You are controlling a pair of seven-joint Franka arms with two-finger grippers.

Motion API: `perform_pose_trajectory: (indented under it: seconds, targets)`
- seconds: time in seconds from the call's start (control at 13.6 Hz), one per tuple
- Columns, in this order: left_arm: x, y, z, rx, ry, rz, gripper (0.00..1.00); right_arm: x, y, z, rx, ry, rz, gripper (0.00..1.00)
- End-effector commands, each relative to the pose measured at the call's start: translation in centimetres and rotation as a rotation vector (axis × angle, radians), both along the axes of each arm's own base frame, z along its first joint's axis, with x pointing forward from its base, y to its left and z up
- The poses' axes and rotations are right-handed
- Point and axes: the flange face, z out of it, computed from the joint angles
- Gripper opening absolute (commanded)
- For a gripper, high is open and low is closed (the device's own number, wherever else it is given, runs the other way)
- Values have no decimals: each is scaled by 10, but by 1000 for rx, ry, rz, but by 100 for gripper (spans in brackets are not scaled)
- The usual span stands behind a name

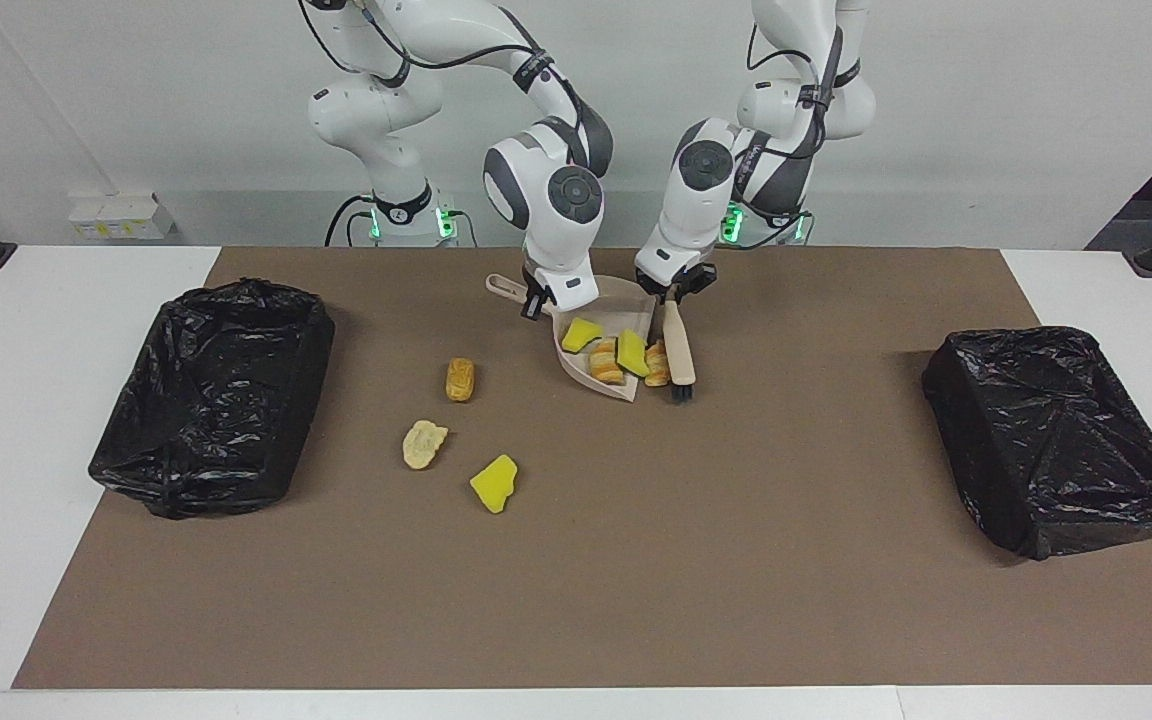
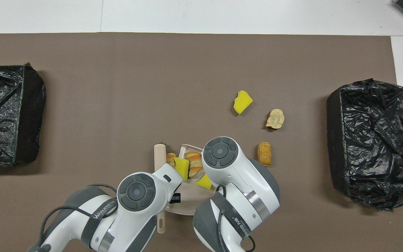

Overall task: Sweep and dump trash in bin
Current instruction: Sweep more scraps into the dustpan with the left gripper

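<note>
A brown mat (image 1: 576,560) covers the table. Two black bins sit on it, one (image 1: 211,395) at the right arm's end and one (image 1: 1056,440) at the left arm's end.

One beige dustpan (image 1: 626,312) lies in the middle, close to the robots. The right gripper (image 1: 539,298) pinches its handle. One brush (image 1: 679,345) lies just beside the pan, at its 3 o'clock in the facing view. The left gripper (image 1: 677,287) pinches the brush's top end.

Seven scraps of trash: three in the pan, two yellow (image 1: 581,334) (image 1: 632,352) and one tan-orange (image 1: 605,361) (image 1: 657,362), and another tan-orange one just outside its lip, by the brush. Three lie on the mat toward the right arm's bin: one tan-orange (image 1: 459,379), one pale (image 1: 423,444), one yellow (image 1: 494,483).
</note>
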Motion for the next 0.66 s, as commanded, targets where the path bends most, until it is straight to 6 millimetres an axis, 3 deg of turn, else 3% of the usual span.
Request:
perform_pose_trajectory:
  seconds: [0.0,0.22,0.59]
  targets:
    - [-20,-35,20,-22,-25,-17,0,-19,-10,-12,6,45,-4,0]
    - [-41,-57,37,-22,-29,-59,0,-16,-9,-13,24,47,-21,0]
    - [-52,-57,44,28,40,-101,0,-12,-9,-14,52,46,-39,0]
